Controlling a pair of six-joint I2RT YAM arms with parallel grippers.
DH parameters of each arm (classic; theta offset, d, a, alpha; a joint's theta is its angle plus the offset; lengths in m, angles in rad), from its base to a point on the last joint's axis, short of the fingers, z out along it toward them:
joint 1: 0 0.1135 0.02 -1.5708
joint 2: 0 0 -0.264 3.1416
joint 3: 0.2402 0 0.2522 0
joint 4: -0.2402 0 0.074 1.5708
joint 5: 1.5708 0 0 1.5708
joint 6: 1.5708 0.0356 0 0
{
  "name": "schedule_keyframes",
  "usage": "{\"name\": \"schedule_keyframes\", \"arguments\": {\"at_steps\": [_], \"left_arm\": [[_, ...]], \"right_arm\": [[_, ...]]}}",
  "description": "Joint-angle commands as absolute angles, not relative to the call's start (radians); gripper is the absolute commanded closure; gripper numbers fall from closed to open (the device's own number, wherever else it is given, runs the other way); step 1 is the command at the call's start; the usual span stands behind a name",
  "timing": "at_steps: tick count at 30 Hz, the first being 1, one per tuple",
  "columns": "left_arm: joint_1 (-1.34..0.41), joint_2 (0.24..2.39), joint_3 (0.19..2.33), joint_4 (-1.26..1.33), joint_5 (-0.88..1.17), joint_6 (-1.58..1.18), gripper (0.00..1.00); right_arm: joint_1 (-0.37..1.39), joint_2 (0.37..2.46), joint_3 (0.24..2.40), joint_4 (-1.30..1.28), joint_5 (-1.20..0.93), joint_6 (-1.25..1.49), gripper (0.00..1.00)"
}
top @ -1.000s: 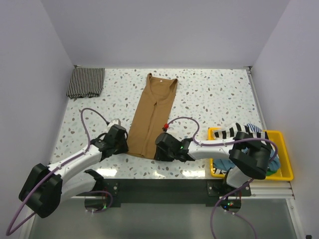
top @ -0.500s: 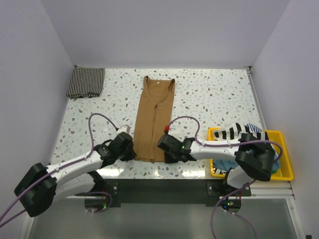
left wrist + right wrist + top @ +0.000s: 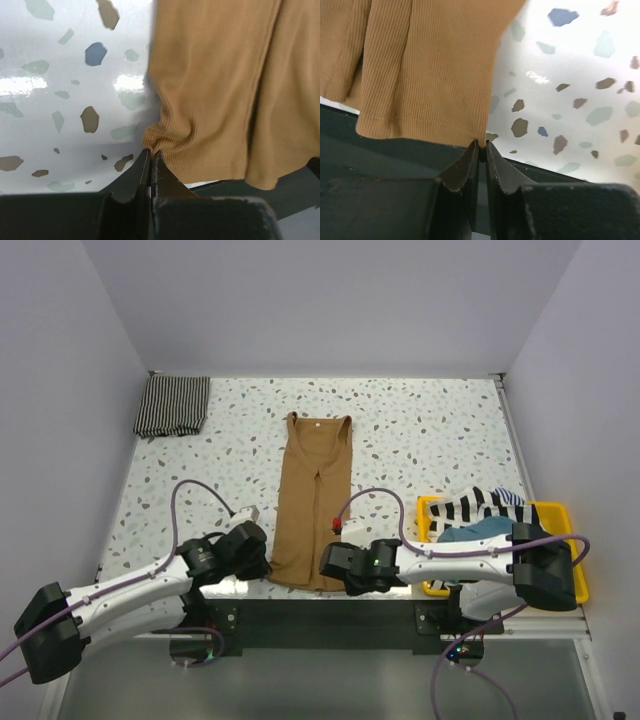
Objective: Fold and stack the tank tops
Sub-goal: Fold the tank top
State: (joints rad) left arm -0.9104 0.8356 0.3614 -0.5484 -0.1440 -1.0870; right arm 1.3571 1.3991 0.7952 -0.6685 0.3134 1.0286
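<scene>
The tan-brown tank top (image 3: 312,498) lies lengthwise down the middle of the table, its hem close to the near edge. My left gripper (image 3: 262,558) is shut on the hem's left corner (image 3: 155,145). My right gripper (image 3: 335,568) is shut on the hem's right corner (image 3: 479,135). A folded tank top with thin black-and-white stripes (image 3: 173,405) lies at the far left corner. A broad-striped top (image 3: 480,505) and a teal one (image 3: 478,532) sit in the yellow bin.
The yellow bin (image 3: 575,590) stands at the table's near right. The terrazzo table (image 3: 430,440) ends at a dark front rail (image 3: 300,605) just under both grippers. Grey walls close in the left, right and back.
Both grippers have pulled the tan top's hem toward the near edge, sliding the whole top nearer and straightening it. The striped folded top has not moved.
</scene>
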Motion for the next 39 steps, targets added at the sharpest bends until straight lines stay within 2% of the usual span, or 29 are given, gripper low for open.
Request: {"name": "schedule_keyframes", "arguments": {"at_steps": [1, 14, 21, 26, 30, 34, 39], "left_arm": [[-0.913, 0.864, 0.474, -0.594, -0.192, -1.091, 1.0], [-0.904, 0.979, 0.669, -0.54, -0.293, -1.043, 1.0], [-0.816, 1.029, 0.739, -0.5, -0.298, -0.976, 1.0], [-0.808, 1.031, 0.707, -0.473, -0.256, -0.974, 1.0], [-0.813, 1.009, 0.594, -0.436, -0.198, -1.003, 1.0], [-0.816, 0.97, 0.514, -0.44, -0.187, -1.023, 1.0], [-0.831, 0.884, 0.442, -0.509, -0.195, -1.043, 1.0]], "right_arm": [[1.355, 1.368, 0.888, -0.808, 0.445, 1.055, 0.86], [1.249, 1.411, 1.052, -0.804, 0.529, 0.986, 0.85], [1.17, 1.425, 1.104, -0.77, 0.534, 0.91, 0.85], [1.177, 1.398, 1.016, -0.695, 0.464, 0.903, 0.79], [1.233, 1.379, 0.933, -0.652, 0.42, 0.966, 0.68], [1.29, 1.408, 0.901, -0.634, 0.405, 1.023, 0.63], [1.33, 1.408, 0.856, -0.592, 0.383, 1.077, 0.51]]}}
